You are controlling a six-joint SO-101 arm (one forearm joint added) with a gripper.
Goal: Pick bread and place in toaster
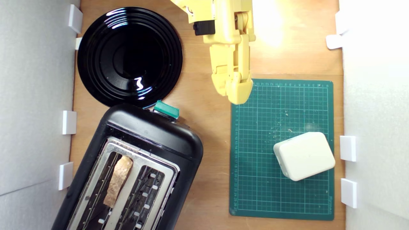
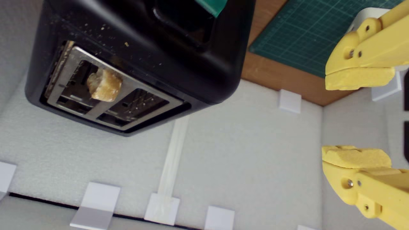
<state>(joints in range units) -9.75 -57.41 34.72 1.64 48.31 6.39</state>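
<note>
The bread (image 1: 118, 179) stands in one slot of the black toaster (image 1: 153, 134), the slot nearer the exterior view's left, its crust edge sticking up. In the wrist view the bread (image 2: 104, 85) pokes out of the silver top plate of the toaster (image 2: 153, 60). The green lever knob (image 1: 166, 109) is on the toaster's end facing the plate. My yellow gripper (image 1: 236, 91) hangs above the wood near the green mat's corner, well away from the toaster. In the wrist view the gripper (image 2: 356, 116) is open, with nothing between its pads.
A glossy round black plate (image 1: 96, 57) lies at the back on the exterior view's left, touching the toaster's end. A green cutting mat (image 1: 255, 179) lies on the right with a cream-white plastic block (image 1: 304, 156) on it. White foam walls (image 1: 35, 95) with white clips border the wooden table.
</note>
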